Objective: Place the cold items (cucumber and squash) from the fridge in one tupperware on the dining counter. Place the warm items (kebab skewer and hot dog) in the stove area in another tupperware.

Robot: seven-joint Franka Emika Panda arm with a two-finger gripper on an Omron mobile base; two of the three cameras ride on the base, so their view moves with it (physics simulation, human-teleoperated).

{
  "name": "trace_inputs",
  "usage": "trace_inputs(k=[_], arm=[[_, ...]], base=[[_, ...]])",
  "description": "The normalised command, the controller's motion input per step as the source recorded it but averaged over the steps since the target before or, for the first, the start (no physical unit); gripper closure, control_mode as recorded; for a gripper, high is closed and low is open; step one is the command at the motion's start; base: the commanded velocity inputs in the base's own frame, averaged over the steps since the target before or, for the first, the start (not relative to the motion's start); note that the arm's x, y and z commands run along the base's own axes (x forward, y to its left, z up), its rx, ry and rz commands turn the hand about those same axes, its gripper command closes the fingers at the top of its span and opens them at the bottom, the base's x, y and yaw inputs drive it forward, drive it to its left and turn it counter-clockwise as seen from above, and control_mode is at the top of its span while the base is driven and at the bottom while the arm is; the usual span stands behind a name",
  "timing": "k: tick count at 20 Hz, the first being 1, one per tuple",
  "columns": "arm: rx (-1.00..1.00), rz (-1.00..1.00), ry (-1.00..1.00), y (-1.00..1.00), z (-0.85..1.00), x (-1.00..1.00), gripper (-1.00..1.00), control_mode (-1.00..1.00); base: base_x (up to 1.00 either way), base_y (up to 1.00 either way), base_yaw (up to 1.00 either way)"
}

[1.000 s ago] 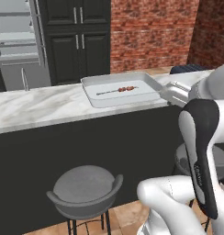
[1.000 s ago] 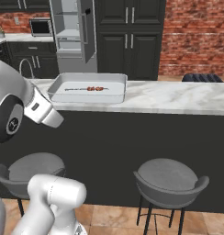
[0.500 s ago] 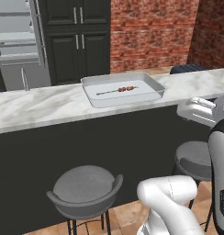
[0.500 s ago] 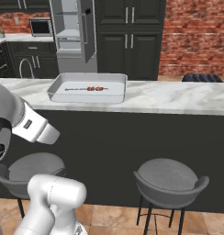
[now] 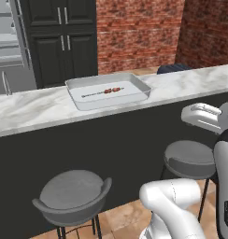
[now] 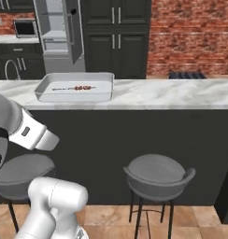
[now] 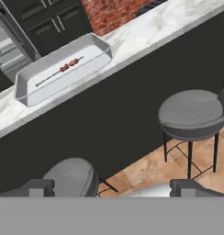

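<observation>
Arm has swung down and away from the shallow white rectangular tupperware tray (image 5: 108, 90); a second ago its forearm hung just right of the tray, now it sits low, below the white marble tabletop (image 5: 27, 109) edge near the grey round stools (image 5: 74, 192). End effector (image 7: 111, 187): tips spread wide, holding nothing. Brown kebab skewer (image 5: 106, 91) lies flat inside the tray, unmoved. Judgement: skewer placement looks done; hot dog, cucumber and squash remain to be fetched.
</observation>
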Motion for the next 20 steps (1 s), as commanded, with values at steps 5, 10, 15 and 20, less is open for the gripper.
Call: trace_inputs(k=[5,10,15,20], arm=[[0.0,0.0,0.0,0.0,0.0,0.0,-1.0,1.0],[0.0,0.0,0.0,0.0,0.0,0.0,-1.0,1.0],[0.0,0.0,0.0,0.0,0.0,0.0,-1.0,1.0],[0.0,0.0,0.0,0.0,0.0,0.0,-1.0,1.0]], base=[[-0.08,-0.95,-0.44],[-0.06,-1.0,-0.22],[0.0,-1.0,-0.03],[0.0,-1.0,0.0]])
